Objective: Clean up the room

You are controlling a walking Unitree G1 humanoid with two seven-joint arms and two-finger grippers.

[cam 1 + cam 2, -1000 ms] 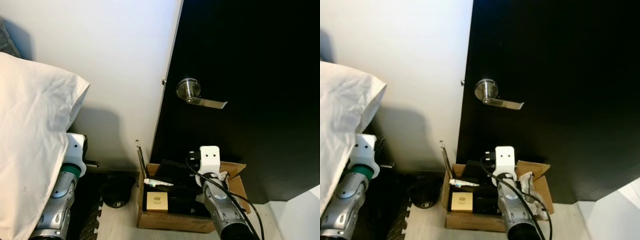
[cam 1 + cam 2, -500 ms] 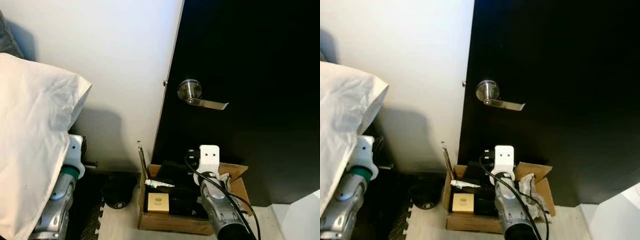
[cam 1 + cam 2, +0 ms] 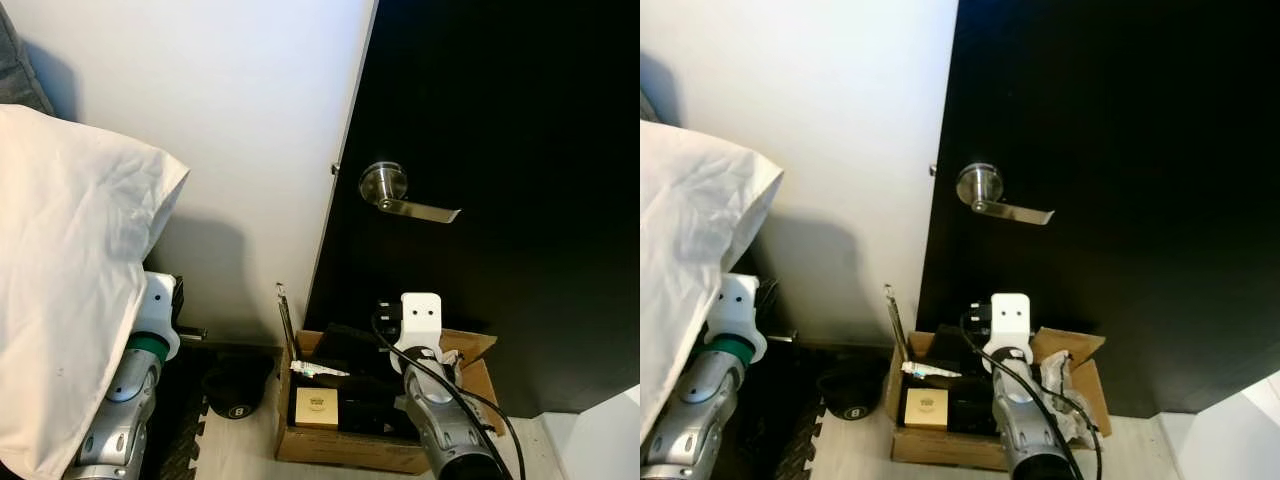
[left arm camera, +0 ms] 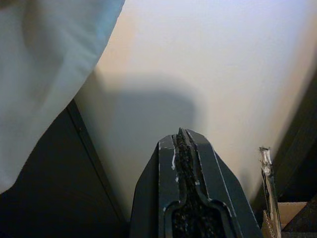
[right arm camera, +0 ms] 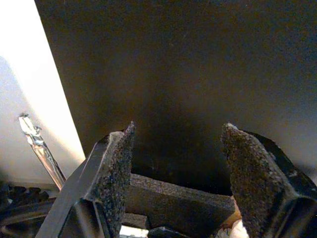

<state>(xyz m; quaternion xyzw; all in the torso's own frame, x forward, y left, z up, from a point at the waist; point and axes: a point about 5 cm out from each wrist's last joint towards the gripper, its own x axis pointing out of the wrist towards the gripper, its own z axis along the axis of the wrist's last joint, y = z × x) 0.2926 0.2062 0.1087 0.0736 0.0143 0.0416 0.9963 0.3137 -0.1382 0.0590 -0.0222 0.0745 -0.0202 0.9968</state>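
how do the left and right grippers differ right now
The left gripper has its two black fingers pressed together with nothing between them; the right gripper has its fingers spread wide, also empty. The left one points toward the white wall beside the white pillow; the right one faces the black door above the cardboard box. Both share rough black pads.

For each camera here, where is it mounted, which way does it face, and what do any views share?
Head stereo pair: looks forward and down at the black door and the open cardboard box; both silver arms show.
Left wrist: looks along the shut left gripper at the white wall and white pillow.
Right wrist: looks along the open right gripper at the door.
Shared: the thin metal rod at the box's edge.
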